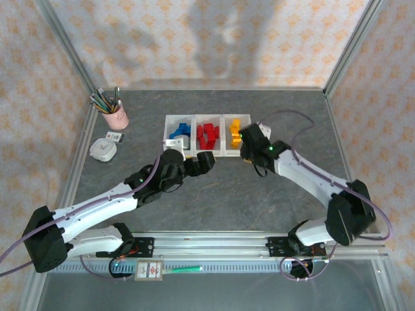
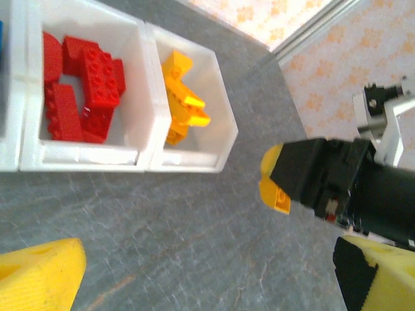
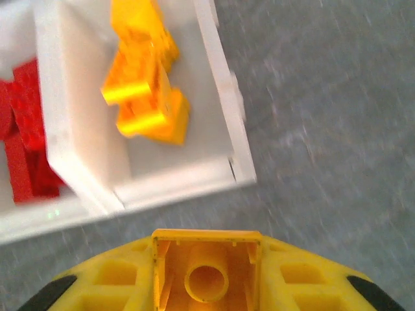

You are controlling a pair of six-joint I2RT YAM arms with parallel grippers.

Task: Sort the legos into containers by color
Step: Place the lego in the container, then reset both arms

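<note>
Bringing an orange-yellow lego to the matching container.
Right gripper pinches it near the rim for release; left gripper spread, empty.

White arms, black joints, purple cables, green lights.

The containers stand in a row at the far middle of the table, with legos lying in all three bins. A pencil cup stands left of the row, with a small device before it. The left gripper sits just before the middle bin. The right gripper sits just beside the rightmost bin (off its near right corner), one lego between its fingers.
</note>
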